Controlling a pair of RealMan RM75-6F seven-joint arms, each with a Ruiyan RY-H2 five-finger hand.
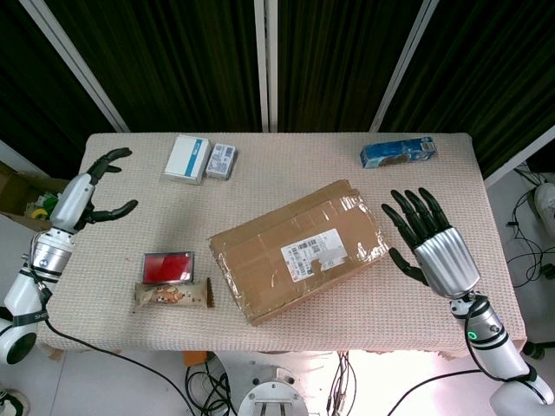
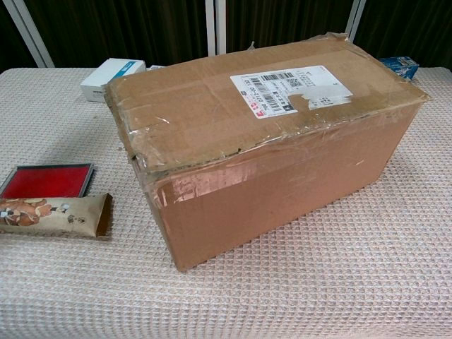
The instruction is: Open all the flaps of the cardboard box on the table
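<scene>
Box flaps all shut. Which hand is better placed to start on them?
Right, probably. The right hand hovers open beside the cardboard box at its near end. The left hand is open at the table's far left edge, with a red case between.

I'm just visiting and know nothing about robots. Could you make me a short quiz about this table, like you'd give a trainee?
1. True or false: the flaps of the box are already open.
2. Which hand is nearer the box: A) left hand B) right hand?
3. Fill in: the snack bar lies just in front of a ___ tin.

Key:
1. False; they lie shut and taped.
2. B; its fingers are spread beside the box, not touching it.
3. Red.
</scene>
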